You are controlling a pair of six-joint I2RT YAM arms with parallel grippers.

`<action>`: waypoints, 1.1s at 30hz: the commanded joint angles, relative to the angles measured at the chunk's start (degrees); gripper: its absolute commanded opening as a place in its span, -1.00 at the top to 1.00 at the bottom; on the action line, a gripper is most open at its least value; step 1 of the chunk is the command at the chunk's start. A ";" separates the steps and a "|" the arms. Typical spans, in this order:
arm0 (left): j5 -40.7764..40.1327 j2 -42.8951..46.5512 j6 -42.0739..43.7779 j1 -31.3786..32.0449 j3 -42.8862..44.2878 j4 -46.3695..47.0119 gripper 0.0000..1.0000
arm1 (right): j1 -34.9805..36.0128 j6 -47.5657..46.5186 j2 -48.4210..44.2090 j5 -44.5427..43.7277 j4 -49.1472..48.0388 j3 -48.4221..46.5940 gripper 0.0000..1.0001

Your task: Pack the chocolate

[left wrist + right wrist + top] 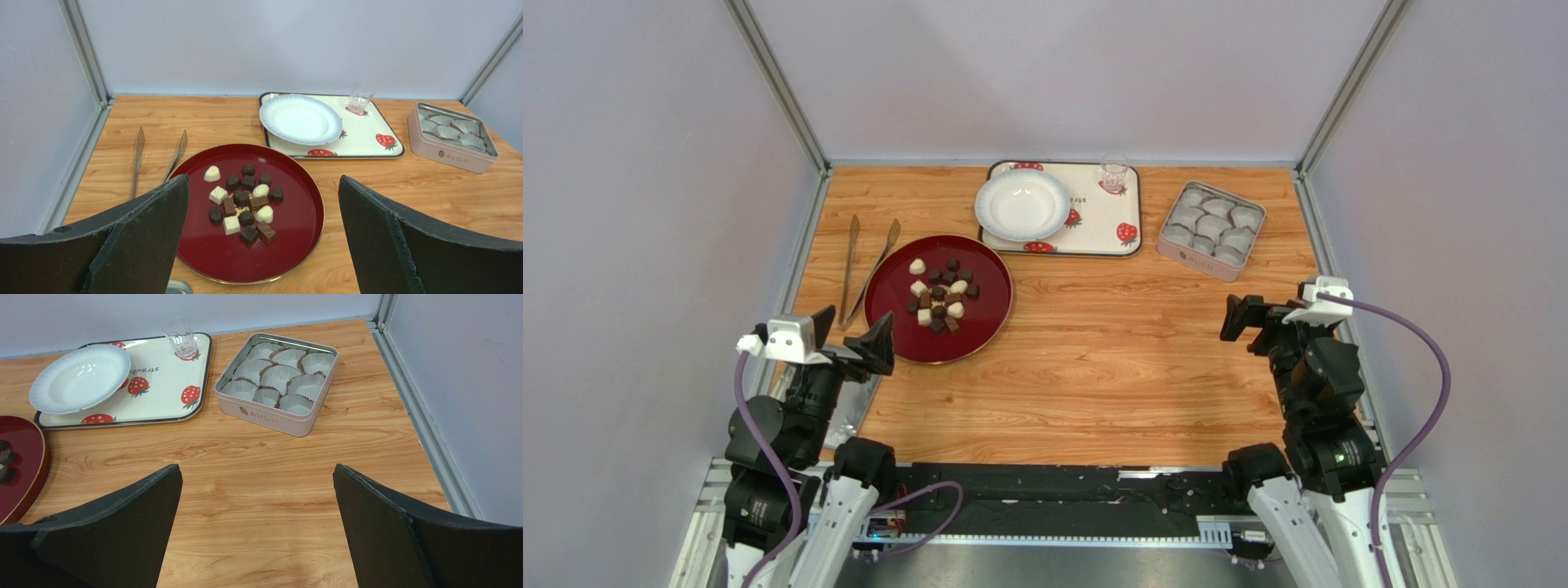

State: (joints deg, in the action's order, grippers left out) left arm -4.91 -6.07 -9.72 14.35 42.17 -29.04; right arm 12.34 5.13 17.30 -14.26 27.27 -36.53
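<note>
Dark brown and cream chocolate point(243, 202) lies clustered on a red plate point(294, 251) just ahead of the left gripper point(263, 184), whose jaws are spread wide around nothing. The right gripper point(256, 471) is likewise spread and empty, with the square tin point(276, 421) of paper cups ahead of it

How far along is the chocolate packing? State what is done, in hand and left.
Done: nothing; the paper cups in the tin are empty. In hand: nothing; the left gripper and right gripper are open and empty. Left: every chocolate on the red plate must go into the tin; the tongs lie untouched.
</note>
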 commanded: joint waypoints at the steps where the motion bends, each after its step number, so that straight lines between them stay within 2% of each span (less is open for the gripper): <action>1: -1.60 0.97 0.49 0.77 1.42 -0.05 -0.98 | 0.32 0.94 7.29 3.44 -0.46 -4.85 -0.99; 6: -1.95 1.32 0.57 1.38 1.33 0.03 -0.98 | 0.32 3.65 22.40 5.83 -0.29 -12.83 -0.99; 7: -2.12 1.32 0.57 1.56 1.33 0.03 -0.98 | 0.32 3.92 28.52 5.65 -0.37 -14.25 -0.99; 12: -2.21 1.14 0.84 2.09 1.25 0.12 -0.98 | -1.61 5.77 46.13 0.90 -2.30 -21.55 -0.99; 16: -1.95 0.97 0.93 2.35 1.16 0.12 -0.98 | -8.80 7.44 59.66 13.16 -4.32 -27.61 -0.97; 21: -0.90 0.53 1.45 2.61 0.98 0.30 -0.98 | -11.81 4.11 75.21 24.00 -5.12 -36.23 -0.90; 24: -0.19 -0.08 1.72 2.61 0.89 0.56 -0.98 | -14.71 0.86 80.68 28.84 -5.64 -40.10 -0.89; 33: 0.51 -0.70 2.07 2.70 0.89 0.74 -0.98 | -15.33 -3.01 89.13 29.55 -5.38 -43.45 -0.88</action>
State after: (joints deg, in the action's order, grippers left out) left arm -5.43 -5.80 -9.04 16.80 42.17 -29.19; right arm -2.72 4.89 104.75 12.40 23.14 -77.97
